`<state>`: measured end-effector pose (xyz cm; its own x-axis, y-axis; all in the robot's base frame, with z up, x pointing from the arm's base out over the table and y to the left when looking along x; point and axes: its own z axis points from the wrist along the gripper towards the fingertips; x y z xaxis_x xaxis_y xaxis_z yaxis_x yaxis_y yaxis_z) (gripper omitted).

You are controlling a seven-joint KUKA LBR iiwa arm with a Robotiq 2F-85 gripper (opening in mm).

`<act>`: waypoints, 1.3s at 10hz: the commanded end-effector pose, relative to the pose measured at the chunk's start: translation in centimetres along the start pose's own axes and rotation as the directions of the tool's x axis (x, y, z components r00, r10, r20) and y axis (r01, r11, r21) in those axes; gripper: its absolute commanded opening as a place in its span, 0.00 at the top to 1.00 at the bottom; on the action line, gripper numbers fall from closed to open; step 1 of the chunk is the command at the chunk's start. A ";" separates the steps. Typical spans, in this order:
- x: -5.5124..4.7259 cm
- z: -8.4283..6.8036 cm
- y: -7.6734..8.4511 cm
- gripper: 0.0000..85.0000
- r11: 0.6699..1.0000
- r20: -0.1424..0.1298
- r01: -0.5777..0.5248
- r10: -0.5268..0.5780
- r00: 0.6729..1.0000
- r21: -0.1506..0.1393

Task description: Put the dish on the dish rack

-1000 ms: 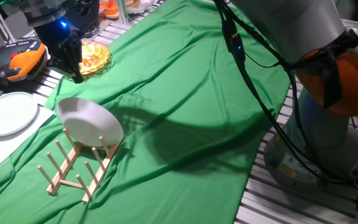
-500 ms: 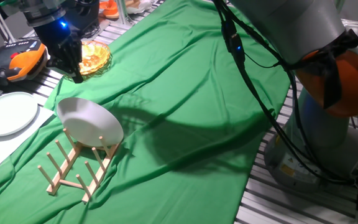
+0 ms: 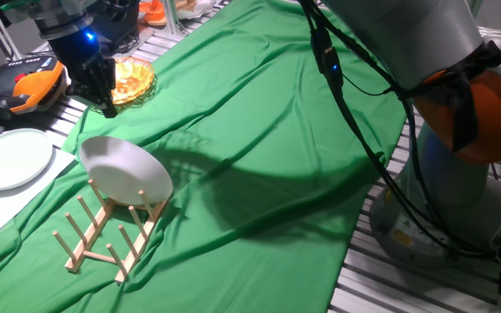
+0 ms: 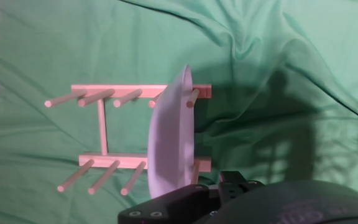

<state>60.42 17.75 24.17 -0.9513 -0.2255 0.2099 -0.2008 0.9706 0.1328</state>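
Nothing has shifted over the last second, by my screens; my gripper (image 3: 104, 103) hangs clear above, jaws unreadable; the dish (image 3: 126, 171) stands tilted between the end pegs of the dish rack (image 3: 111, 233); placement looks done.

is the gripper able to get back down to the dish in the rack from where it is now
Probably yes: the gripper hangs above and apart from the dish, which stands tilted between pegs of the dish rack, with nothing between them.

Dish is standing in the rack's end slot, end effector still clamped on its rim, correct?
Not clamped. The fixed view shows the end effector raised clear of the dish, up near the orange glass dish. The dish does stand in the end slot of the rack.
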 end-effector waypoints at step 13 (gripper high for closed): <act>2.4 0.1 -2.1 1.00 0.999 0.045 0.037 -0.038 0.998 0.028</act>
<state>58.53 15.15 24.29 -0.9524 -0.2584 0.1617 -0.2422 0.9636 0.1132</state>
